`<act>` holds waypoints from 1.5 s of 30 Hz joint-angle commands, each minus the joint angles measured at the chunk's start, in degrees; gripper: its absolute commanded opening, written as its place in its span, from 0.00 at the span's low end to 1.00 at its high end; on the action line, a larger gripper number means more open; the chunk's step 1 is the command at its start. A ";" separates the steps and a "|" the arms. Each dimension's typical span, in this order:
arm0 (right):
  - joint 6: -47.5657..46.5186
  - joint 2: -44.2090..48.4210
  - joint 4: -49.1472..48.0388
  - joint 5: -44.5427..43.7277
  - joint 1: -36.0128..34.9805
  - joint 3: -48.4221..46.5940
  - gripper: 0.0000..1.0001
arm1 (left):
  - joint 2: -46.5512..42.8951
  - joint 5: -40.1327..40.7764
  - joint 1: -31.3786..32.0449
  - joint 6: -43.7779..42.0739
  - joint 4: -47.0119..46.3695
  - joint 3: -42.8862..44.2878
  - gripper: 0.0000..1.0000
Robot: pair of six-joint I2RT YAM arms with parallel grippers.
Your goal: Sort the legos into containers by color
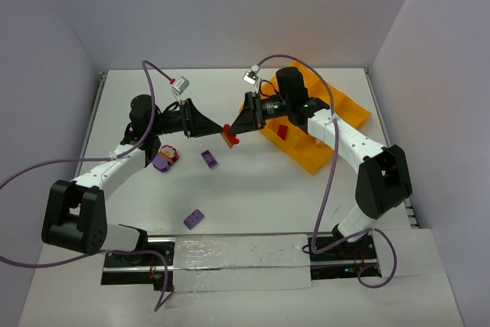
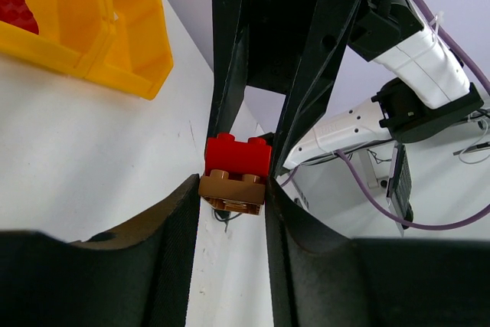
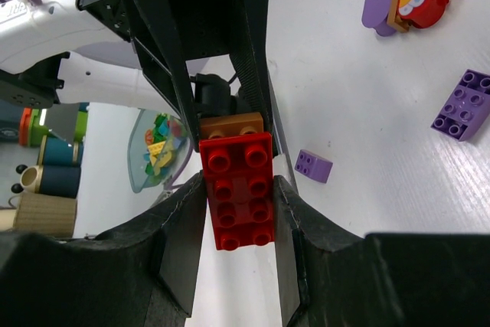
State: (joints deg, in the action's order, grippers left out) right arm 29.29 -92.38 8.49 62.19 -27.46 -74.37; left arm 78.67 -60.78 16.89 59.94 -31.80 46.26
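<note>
Currently the left hand (image 2: pixel 231 198) is pinching the small brown studded plastic brick (image 2: pixel 232 186), and the right hand (image 3: pixel 239 208) is pinching the red studded plastic brick (image 3: pixel 237 189) stacked on it. Both are holding the pair clear of the white surface (image 1: pixel 253 189), just beside the orange-yellow plastic compartment tray (image 2: pixel 126 67). They are probably gripping opposite halves to separate the colours.

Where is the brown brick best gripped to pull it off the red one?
Pinch the brown brick on its flat side walls, approaching from the side away from the red brick: it sticks clear there while the right gripper clamps the red. The left gripper grips it so.
</note>
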 commanded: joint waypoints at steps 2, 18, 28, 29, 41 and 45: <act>1.61 -0.58 -2.47 1.44 -0.40 -1.51 0.01 | -0.20 -1.13 0.50 0.12 -4.50 0.84 0.10; 5.65 -0.03 -5.59 -1.53 4.85 1.96 0.00 | -3.59 0.82 -2.54 -2.46 -0.54 -2.73 0.00; 2.60 0.33 0.14 -8.09 6.56 1.82 0.00 | -4.10 2.06 -3.99 -4.08 3.78 -1.77 0.00; -0.74 0.30 5.58 -13.86 6.96 0.43 0.00 | -4.44 2.71 -4.18 -5.58 5.48 -1.34 0.00; -5.64 4.56 13.56 -57.64 14.37 4.40 0.03 | -9.16 21.05 -4.33 -22.06 42.62 10.25 0.00; -6.04 1.69 12.47 -61.24 14.92 3.05 0.05 | -9.53 20.92 -4.33 -21.66 42.99 10.45 0.00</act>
State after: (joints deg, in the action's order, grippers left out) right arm 24.47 -91.04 23.61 9.71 -12.54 -70.12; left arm 70.67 -42.57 12.91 40.81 6.73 54.20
